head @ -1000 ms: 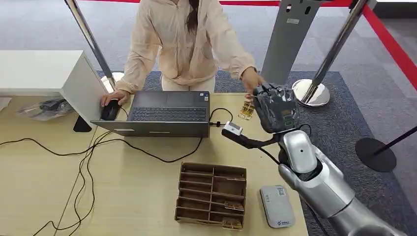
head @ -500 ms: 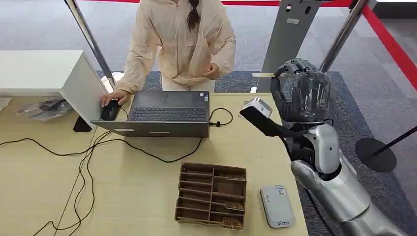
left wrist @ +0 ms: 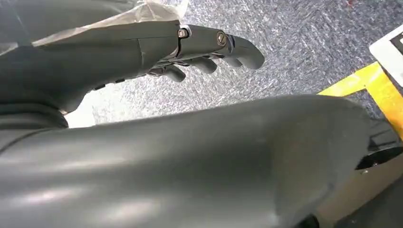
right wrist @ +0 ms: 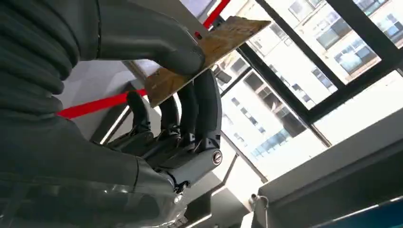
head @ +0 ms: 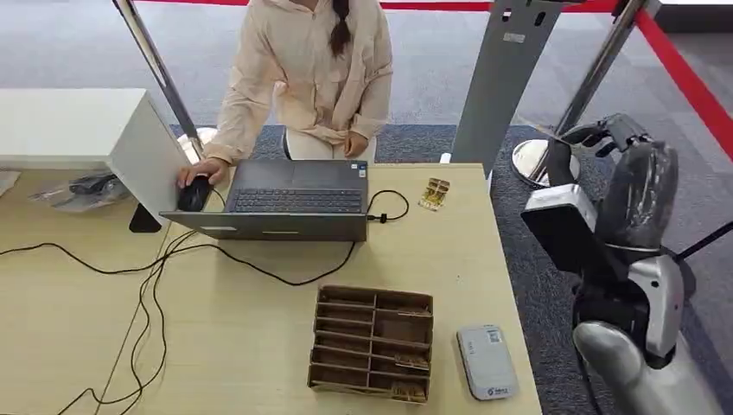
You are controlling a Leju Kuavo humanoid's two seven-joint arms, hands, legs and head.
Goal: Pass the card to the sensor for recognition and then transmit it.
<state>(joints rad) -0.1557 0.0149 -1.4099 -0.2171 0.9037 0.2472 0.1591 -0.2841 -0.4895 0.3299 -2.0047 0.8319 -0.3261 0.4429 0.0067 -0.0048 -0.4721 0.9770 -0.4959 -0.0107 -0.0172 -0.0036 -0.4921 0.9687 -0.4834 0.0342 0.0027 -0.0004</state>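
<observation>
The right hand (head: pixel 635 186) is raised beside the table (head: pixel 259 328), pinching the card (right wrist: pixel 204 50) between thumb and fingers; it should bring the card flat over the white sensor (head: pixel 487 361), keeping the pinch firm; the left hand (left wrist: pixel 190 47) holds nothing, its fingers loosely apart.

No text can be read with certainty. The white sensor (head: pixel 487 362) on the surface (head: pixel 259 346) carries a small blue logo and a dark code patch, both too small to read. The card (right wrist: pixel 204 52) in the right hand (right wrist: pixel 157 118) shows a printed pattern, but no letters are legible.
</observation>
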